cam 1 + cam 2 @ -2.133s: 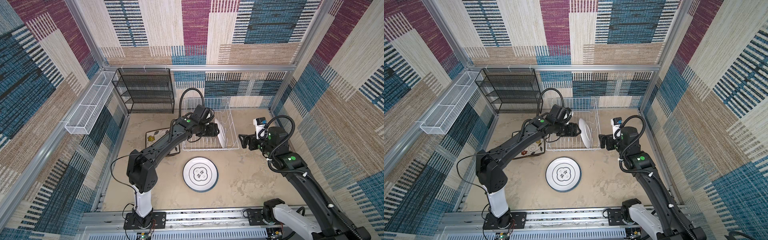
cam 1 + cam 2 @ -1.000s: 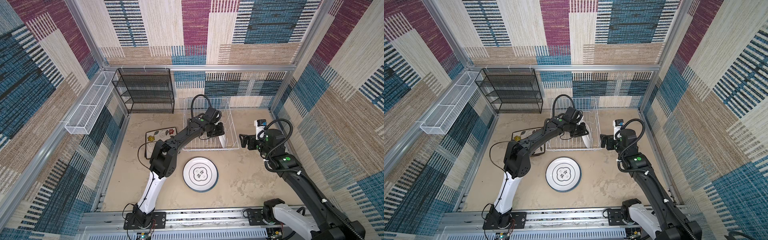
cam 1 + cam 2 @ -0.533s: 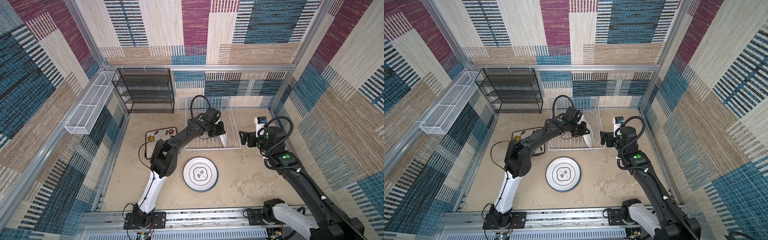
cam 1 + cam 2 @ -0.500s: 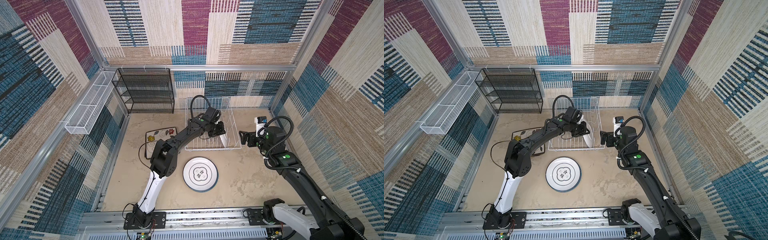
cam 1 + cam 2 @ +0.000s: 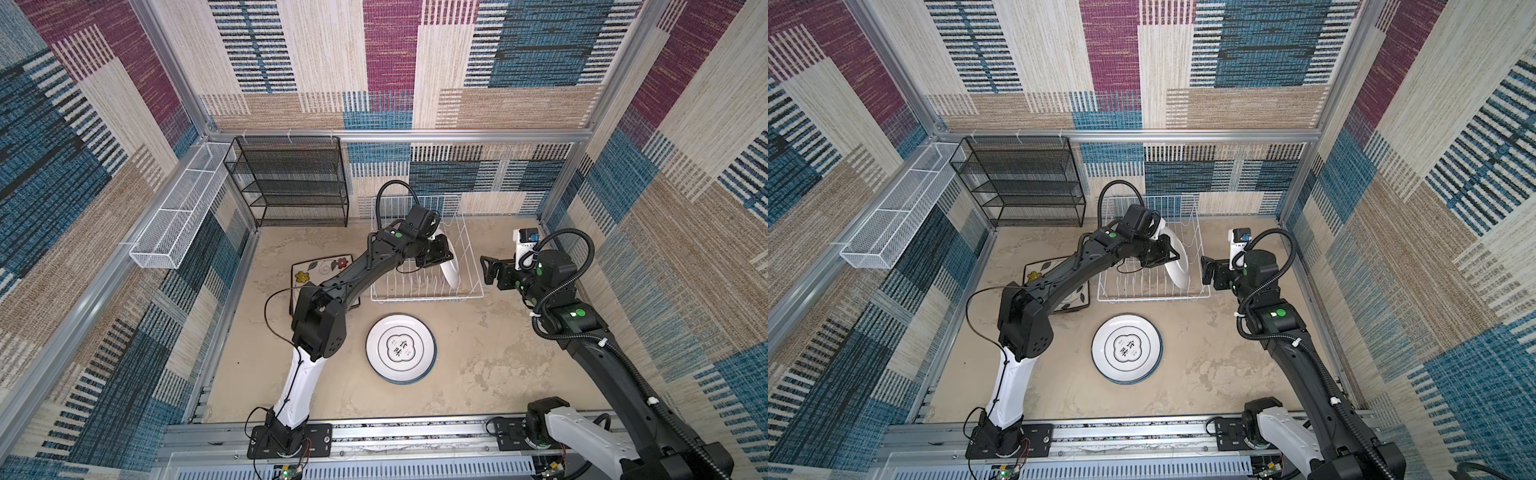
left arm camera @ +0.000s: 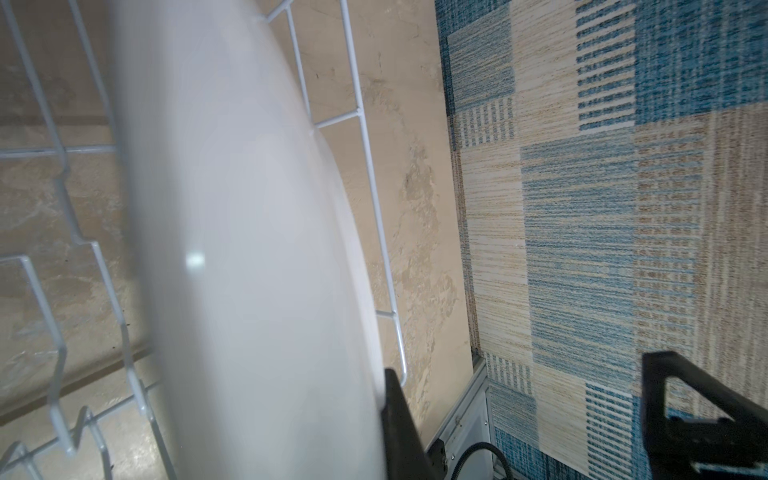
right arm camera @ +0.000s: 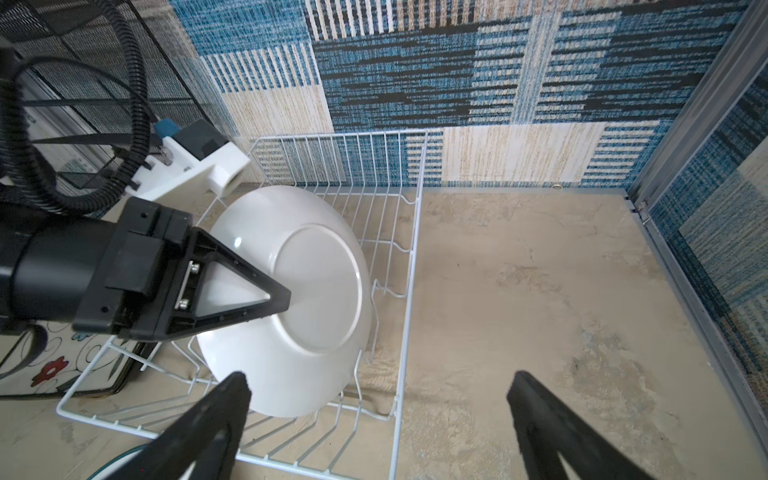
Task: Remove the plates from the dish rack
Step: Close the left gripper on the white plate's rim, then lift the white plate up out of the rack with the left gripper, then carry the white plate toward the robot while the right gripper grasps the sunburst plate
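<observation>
The white wire dish rack point(image 5: 428, 296) point(image 5: 1154, 298) point(image 7: 409, 291) stands at the back of the table. One round white plate point(image 5: 451, 274) point(image 5: 1177, 270) point(image 7: 316, 291) point(image 6: 249, 249) leans on edge at the rack's right end, its plain back towards the right arm. My left gripper point(image 5: 442, 255) point(image 5: 1167, 253) point(image 6: 380, 415) is shut on that plate's rim from the left. My right gripper point(image 5: 488, 270) point(image 5: 1206, 270) point(image 7: 378, 382) stands open just right of the rack, holding nothing. Another round plate point(image 5: 401, 348) point(image 5: 1126, 348) lies face up in front of the rack. A square floral plate point(image 5: 316, 270) point(image 5: 1038, 272) lies left of it.
A black mesh shelf unit point(image 5: 286, 183) stands at the back left. A long white mesh basket point(image 5: 178, 216) hangs on the left wall. The patterned right wall point(image 5: 582, 232) is close behind the right arm.
My left arm has reached further into the rack and its gripper has shut on the plate's rim. Rack and plate have shifted slightly to the right. The right gripper has stayed open, nearly still.
</observation>
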Motion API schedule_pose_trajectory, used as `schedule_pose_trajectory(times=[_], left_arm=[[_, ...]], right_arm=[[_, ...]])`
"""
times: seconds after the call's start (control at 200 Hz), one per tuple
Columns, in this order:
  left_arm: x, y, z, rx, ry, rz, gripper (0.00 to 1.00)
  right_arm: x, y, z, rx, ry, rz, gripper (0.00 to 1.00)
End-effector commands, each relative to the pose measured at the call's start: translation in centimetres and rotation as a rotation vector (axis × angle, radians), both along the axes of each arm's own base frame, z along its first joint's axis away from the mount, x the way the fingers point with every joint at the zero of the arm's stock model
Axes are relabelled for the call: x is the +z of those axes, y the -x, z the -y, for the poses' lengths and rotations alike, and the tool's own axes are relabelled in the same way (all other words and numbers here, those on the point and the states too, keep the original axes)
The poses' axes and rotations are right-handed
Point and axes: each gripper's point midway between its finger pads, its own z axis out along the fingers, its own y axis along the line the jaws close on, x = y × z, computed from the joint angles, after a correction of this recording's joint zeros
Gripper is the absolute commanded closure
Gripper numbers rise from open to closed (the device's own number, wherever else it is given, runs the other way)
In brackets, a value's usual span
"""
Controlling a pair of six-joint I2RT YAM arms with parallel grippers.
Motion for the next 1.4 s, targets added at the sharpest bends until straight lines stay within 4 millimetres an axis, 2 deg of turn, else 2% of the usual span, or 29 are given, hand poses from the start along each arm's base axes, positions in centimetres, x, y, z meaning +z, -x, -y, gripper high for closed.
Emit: schedule_pose_trajectory(times=[0.0, 0.26, 0.421, 0.671, 0.887, 1.007, 1.162, 1.392], left_arm=[[2.9, 0.6, -0.6, -0.029, 0.008, 0.083, 1.00], [8.0, 2.5, -4.0, -0.018, -0.027, 0.239, 1.00], [10.5, 3.9, -7.0, -0.014, -0.094, 0.379, 1.00], [12.6, 6.5, -12.7, 0.000, -0.241, 0.626, 1.00], [13.1, 9.0, -16.9, -0.008, -0.353, 0.814, 1.00], [12.7, 9.5, -19.4, 0.009, -0.468, 0.902, 1.00], [11.5, 10.9, -21.3, -0.054, -0.586, 0.996, 1.00], [9.9, 12.2, -23.3, -0.141, -0.738, 1.086, 1.00]], right_arm=[[2.2, 0.1, 0.0, -0.011, -0.055, 0.062, 0.01], [3.5, 0.2, -1.7, 0.057, -0.160, 0.053, 0.01], [4.3, 0.5, -4.7, 0.216, -0.261, 0.018, 0.01], [5.4, 0.3, -8.0, 0.371, -0.427, -0.064, 0.01], [6.1, 0.5, -10.9, 0.547, -0.541, -0.147, 0.01], [6.6, 0.4, -11.8, 0.604, -0.549, -0.175, 0.01], [7.2, 0.2, -12.5, 0.630, -0.559, -0.183, 0.01], [6.4, 0.2, -15.0, 0.652, -0.536, -0.241, 0.00]])
